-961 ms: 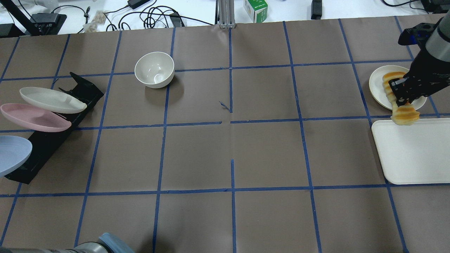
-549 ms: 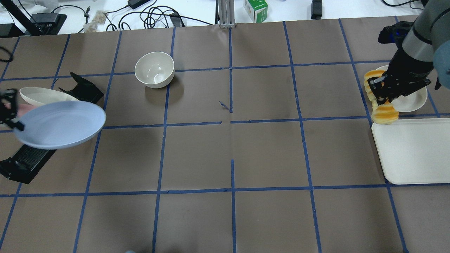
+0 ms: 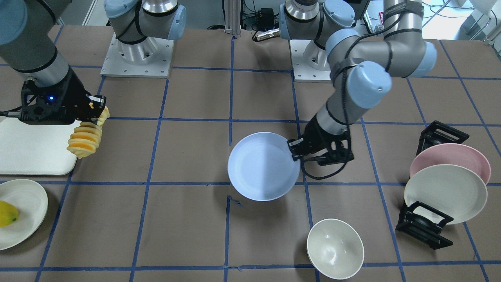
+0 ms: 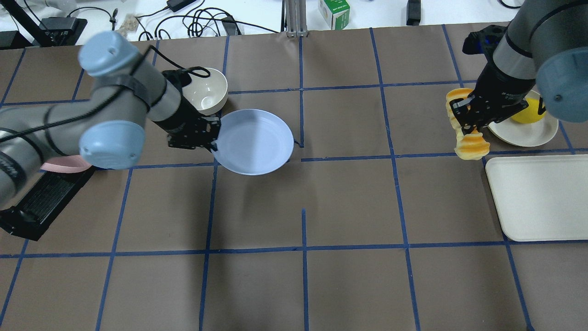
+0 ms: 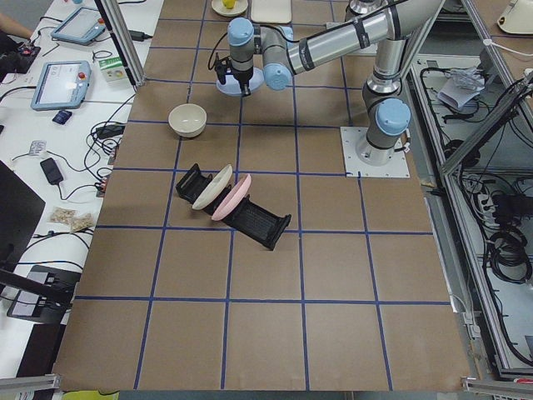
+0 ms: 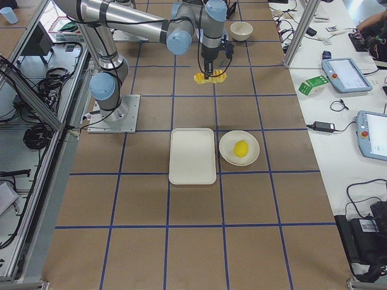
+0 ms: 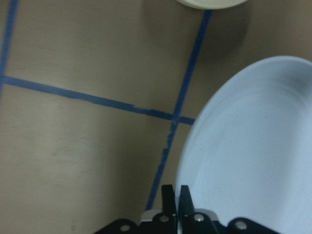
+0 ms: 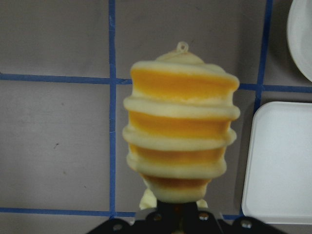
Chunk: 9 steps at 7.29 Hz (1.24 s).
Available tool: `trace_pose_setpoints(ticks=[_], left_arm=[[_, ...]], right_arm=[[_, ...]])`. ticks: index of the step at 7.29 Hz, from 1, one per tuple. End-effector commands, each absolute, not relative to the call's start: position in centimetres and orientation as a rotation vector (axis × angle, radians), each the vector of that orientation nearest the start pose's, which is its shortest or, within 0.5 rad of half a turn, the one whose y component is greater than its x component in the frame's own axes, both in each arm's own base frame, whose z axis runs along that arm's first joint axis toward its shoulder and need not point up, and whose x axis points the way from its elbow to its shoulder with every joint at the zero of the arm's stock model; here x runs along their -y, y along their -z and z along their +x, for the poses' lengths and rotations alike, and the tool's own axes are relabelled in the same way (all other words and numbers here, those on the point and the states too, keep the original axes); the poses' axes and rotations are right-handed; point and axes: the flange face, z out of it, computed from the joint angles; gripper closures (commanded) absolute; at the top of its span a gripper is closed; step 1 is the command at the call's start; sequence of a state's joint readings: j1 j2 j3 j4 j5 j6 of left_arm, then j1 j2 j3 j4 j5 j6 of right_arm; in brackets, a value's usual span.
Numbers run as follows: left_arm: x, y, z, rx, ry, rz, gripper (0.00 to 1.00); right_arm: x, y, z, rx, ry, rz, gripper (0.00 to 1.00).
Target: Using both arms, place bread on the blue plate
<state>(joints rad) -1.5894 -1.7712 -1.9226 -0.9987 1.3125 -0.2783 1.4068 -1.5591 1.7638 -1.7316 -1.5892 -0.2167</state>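
The blue plate (image 4: 255, 140) hangs level well above the table, left of centre. My left gripper (image 4: 212, 138) is shut on its left rim; the left wrist view shows the closed fingertips (image 7: 169, 192) pinching the plate's edge (image 7: 253, 156). The ribbed yellow-orange bread (image 4: 471, 147) hangs in the air at the far right. My right gripper (image 4: 468, 120) is shut across its middle. In the front-facing view the bread (image 3: 86, 139) droops below the right gripper (image 3: 96, 107), and the plate (image 3: 262, 166) sits beside the left gripper (image 3: 295, 150). The bread fills the right wrist view (image 8: 180, 131).
A white bowl (image 4: 209, 89) stands just behind the left wrist. A white tray (image 4: 537, 197) lies at the right edge. Behind it, a cream plate (image 4: 528, 131) holds a yellow fruit (image 4: 528, 112). A black rack (image 3: 426, 229) holds a pink plate (image 3: 450, 156) and a cream plate (image 3: 446, 194).
My left arm has carried the blue plate from the rack rightward to near the table's centre. My right gripper has moved left with the bread, off the cream plate.
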Motion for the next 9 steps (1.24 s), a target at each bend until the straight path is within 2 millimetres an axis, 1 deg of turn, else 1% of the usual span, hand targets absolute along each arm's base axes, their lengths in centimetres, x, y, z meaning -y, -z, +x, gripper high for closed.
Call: trace_pose_setpoints(ticks=[1, 2, 3, 4, 5, 6, 7, 8, 9], left_arm=[[48.4, -24.2, -26.1, -3.425, -0.067, -0.346, 1.0], [47.7, -22.7, -26.5, -3.398, -0.083, -0.329, 1.0], [47.8, -22.0, -26.5, -3.401, -0.047, -0.317, 1.0], [48.9, -21.5, -26.7, -3.414, 0.027, -0.302, 1.0], [49.2, -20.8, -26.4, -3.389, 0.096, -0.304, 0.72], [49.3, -20.7, -26.0, -3.348, 0.129, -0.295, 0.18], [50.0, -22.1, -25.4, -3.318, 0.198, -0.285, 0.0], [51.0, -23.2, -22.8, -3.295, 0.242, -0.306, 0.0], [51.7, -24.5, -19.9, -3.287, 0.262, -0.27, 0.0]], right_arm=[[49.9, -39.8, 8.2, -3.138, -0.075, -0.115, 1.0], [50.2, -39.2, 9.2, -3.134, -0.089, -0.149, 1.0], [50.5, -38.5, 10.8, -3.13, -0.079, -0.194, 1.0], [50.9, -37.8, 12.9, -3.12, -0.056, -0.172, 1.0], [51.0, -37.3, 15.0, -3.124, -0.034, -0.137, 1.0], [51.1, -36.5, 17.2, -3.125, -0.015, -0.127, 1.0], [51.3, -35.7, 19.4, -3.126, -0.002, -0.11, 1.0], [51.4, -34.7, 21.6, -3.127, -0.003, -0.087, 1.0], [51.6, -33.9, 23.9, -3.124, 0.014, -0.046, 1.0]])
